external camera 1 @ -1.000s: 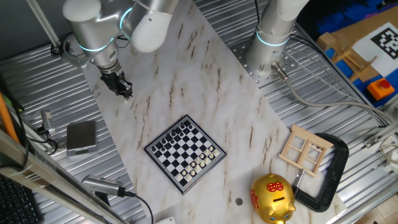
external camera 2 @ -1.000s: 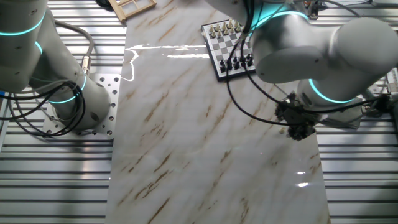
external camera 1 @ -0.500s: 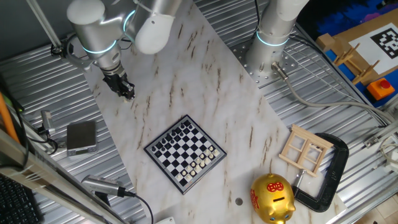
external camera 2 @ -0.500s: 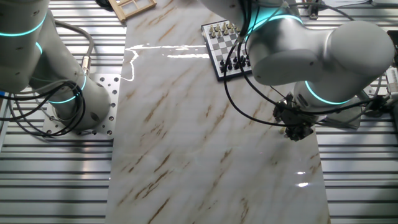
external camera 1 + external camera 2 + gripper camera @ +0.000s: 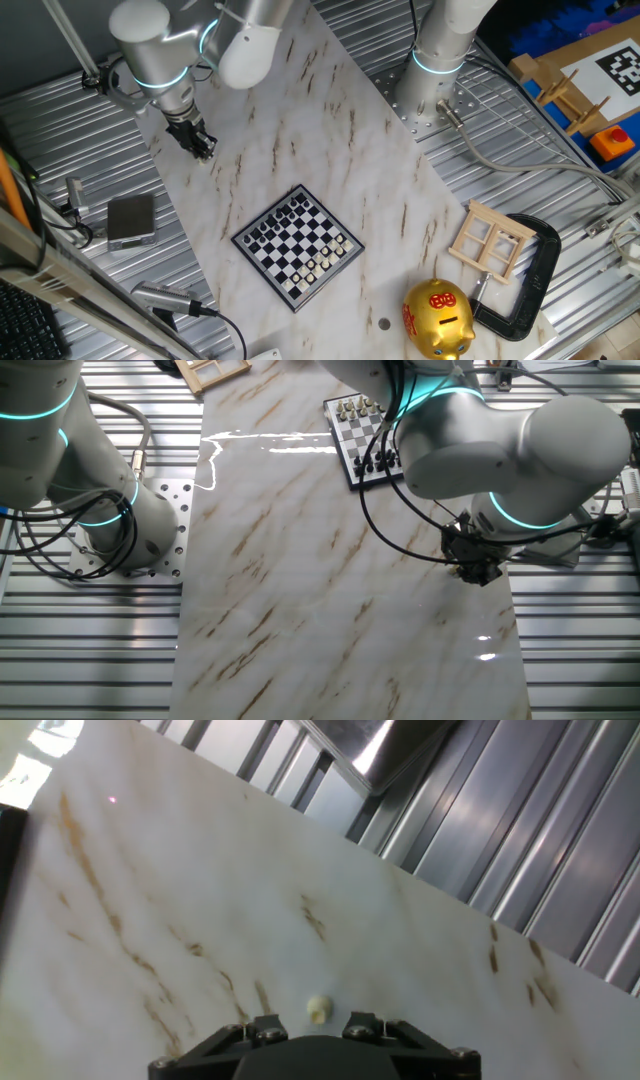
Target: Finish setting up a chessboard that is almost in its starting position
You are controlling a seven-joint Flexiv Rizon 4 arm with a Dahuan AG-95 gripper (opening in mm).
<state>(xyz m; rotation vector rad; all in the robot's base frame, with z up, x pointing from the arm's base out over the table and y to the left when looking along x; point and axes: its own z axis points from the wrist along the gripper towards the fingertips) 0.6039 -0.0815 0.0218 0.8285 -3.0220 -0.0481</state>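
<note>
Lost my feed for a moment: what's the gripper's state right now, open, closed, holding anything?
Gripper: low over the marble table near its edge, with a small pale piece lying just in front of it. It is partly open and holding nothing.

The robot arm [image 5: 160,55] bends low, wrist angled down, its gripper [image 5: 203,150] near the surface; the fingers are partly open.

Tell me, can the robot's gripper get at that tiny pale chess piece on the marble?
Probably yes. The pale piece lies alone on the marble table, just ahead of the gripper, with nothing between them.
</note>
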